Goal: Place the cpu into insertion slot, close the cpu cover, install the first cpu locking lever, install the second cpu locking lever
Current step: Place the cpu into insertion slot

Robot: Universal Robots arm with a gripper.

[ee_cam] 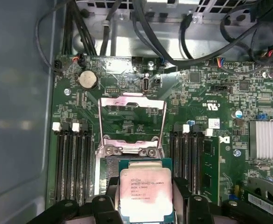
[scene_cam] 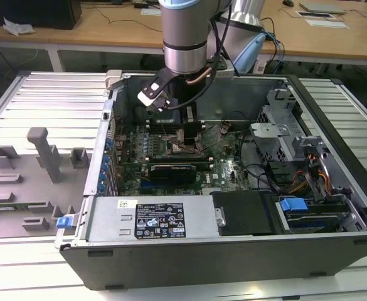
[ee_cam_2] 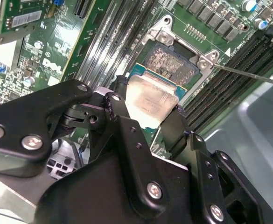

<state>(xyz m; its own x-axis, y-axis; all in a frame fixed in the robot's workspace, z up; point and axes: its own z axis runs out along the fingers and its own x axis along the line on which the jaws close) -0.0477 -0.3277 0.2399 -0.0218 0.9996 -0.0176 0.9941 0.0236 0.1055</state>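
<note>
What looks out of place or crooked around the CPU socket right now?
Nothing looks damaged or spilled. The cpu, clamped in the gripper, covers just part of the insertion slot, leaving contacts bare on one side, so it isn't seated. The cpu cover stands open.

You've got several lines of small print on the cpu [ee_cam: 147, 193] top, too fine to read. White markings on the green motherboard [ee_cam: 197, 93], a barcode sticker [ee_cam: 213, 123] by the RAM slots, and a black label [scene_cam: 160, 221] w/ cert. marks on the grey metal box.
</note>
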